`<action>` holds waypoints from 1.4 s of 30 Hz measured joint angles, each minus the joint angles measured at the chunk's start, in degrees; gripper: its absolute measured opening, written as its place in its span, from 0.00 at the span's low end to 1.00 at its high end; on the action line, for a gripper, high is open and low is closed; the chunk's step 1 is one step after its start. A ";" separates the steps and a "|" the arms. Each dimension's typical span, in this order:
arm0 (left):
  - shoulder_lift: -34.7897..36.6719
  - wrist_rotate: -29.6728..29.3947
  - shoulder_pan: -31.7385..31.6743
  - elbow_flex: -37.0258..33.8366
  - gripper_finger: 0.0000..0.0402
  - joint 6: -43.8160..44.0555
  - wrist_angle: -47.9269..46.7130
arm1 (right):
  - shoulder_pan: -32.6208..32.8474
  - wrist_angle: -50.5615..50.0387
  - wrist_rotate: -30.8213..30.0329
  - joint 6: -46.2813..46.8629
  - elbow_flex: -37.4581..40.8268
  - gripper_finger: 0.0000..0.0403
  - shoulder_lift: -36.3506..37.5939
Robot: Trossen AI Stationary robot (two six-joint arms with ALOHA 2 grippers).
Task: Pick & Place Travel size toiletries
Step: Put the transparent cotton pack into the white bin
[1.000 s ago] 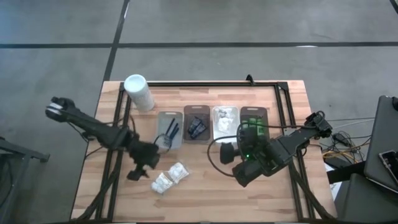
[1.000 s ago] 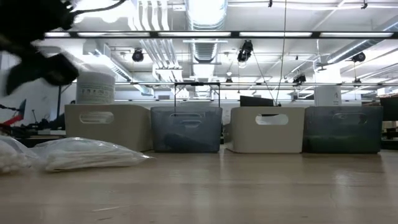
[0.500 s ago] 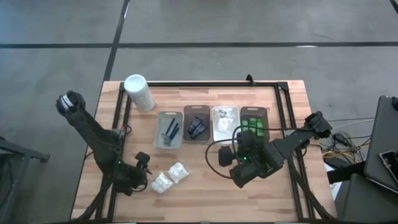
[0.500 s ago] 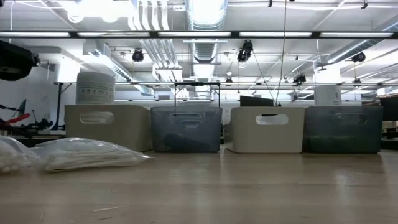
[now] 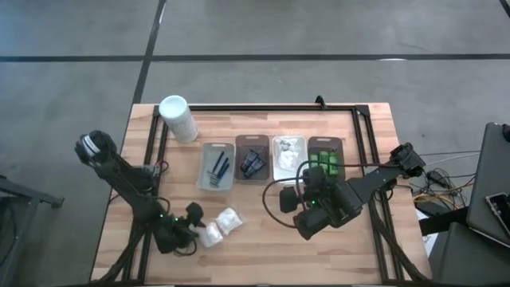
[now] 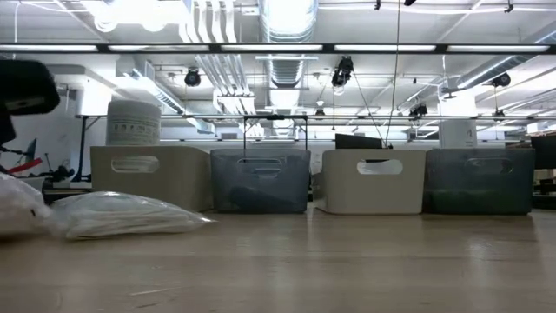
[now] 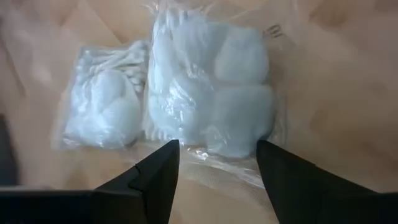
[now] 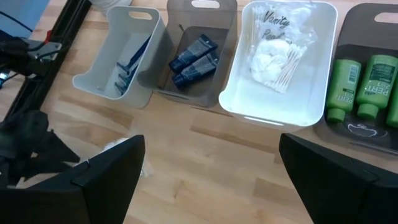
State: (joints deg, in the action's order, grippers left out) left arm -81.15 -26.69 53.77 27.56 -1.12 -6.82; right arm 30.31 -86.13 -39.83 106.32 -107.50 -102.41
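Observation:
Two white crinkly packets lie flat on the table near its near edge, one point(image 5: 210, 233) close to my left gripper point(image 5: 194, 232) and one point(image 5: 229, 219) farther right. In the left wrist view my left gripper point(image 7: 217, 152) is open, low over the table, with its fingertips on either side of the near edge of the bigger packet point(image 7: 214, 93); the second packet point(image 7: 102, 102) lies beside it. My right gripper point(image 5: 296, 196) hovers open near the trays. The green bottles point(image 8: 367, 78), the blue razors point(image 8: 127, 65), the dark sachets point(image 8: 194, 59) and more white packets point(image 8: 273, 56) lie in the trays. My left gripper stands open at the bigger packet's clear plastic edge point(image 7: 214, 154), coming in low along the table. Whether its fingertips point(image 7: 166, 152) touch the packet I cannot tell.
Four trays stand in a row mid-table: pale grey point(image 5: 217, 166), brown point(image 5: 253, 159), white point(image 5: 288, 157), dark point(image 5: 324, 155). A tall white cylindrical container point(image 5: 178, 118) stands at the far left. A black frame rail point(image 5: 263, 108) runs along the far edge. Bare wood lies between the packets and my right arm.
My left gripper has moved down beside the white packets and a little toward the table's near edge. My right gripper has moved slightly down.

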 joint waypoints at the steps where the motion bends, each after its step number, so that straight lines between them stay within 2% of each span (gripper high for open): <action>1: -0.05 -0.44 -0.25 -0.05 0.55 -2.63 -0.64 | 0.02 0.01 0.04 0.00 0.00 0.91 0.00; 4: 0.19 -5.40 -0.69 -0.14 0.55 -10.23 -2.21 | 0.02 0.01 0.60 -0.02 0.00 0.91 0.00; 8: 1.12 -18.88 -0.88 -0.36 0.54 -19.90 -4.22 | 0.02 -0.01 0.89 -0.04 0.00 0.91 0.00; 11: 2.59 -25.38 -0.91 0.21 0.52 -21.66 -4.18 | 0.02 0.01 0.91 -0.26 0.00 0.91 0.00; 13: 4.07 -26.47 -0.94 0.91 0.51 -13.09 -8.85 | 0.05 0.01 0.95 -0.28 0.00 0.91 0.00; 15: 6.75 -23.55 -1.34 3.27 0.51 2.22 -16.24 | 0.06 0.02 1.25 -0.24 0.00 0.91 0.00; 20: 13.80 -11.01 -3.77 8.14 0.50 58.62 -35.43 | 0.06 0.12 1.50 -0.02 0.00 0.91 0.00; 22: 17.27 -5.45 -4.61 7.19 0.50 79.00 -34.28 | 0.06 0.12 1.49 -0.15 0.00 0.91 0.00; 25: 21.05 1.15 -5.64 2.19 0.49 99.42 -26.06 | -0.25 0.09 1.34 -0.86 0.02 0.91 0.00; 29: 24.02 3.16 -6.46 -6.18 0.49 112.62 -9.94 | -0.60 0.09 1.00 -1.82 0.02 0.91 0.00; 32: 24.64 2.86 -6.95 -10.85 0.49 117.70 -2.55 | -0.75 0.07 0.87 -2.43 0.02 0.91 0.00; 36: 24.09 2.64 -7.67 -13.83 0.49 120.16 -1.48 | -0.69 0.09 0.87 -2.43 0.04 0.91 0.00; 42: 22.49 1.33 -10.31 -14.44 0.49 118.54 -0.16 | -0.71 0.18 0.87 -2.16 0.10 0.91 0.00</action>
State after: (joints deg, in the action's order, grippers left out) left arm -58.66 -25.36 43.46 13.13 117.42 -6.97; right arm 29.61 -85.96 -38.96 104.16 -107.40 -102.41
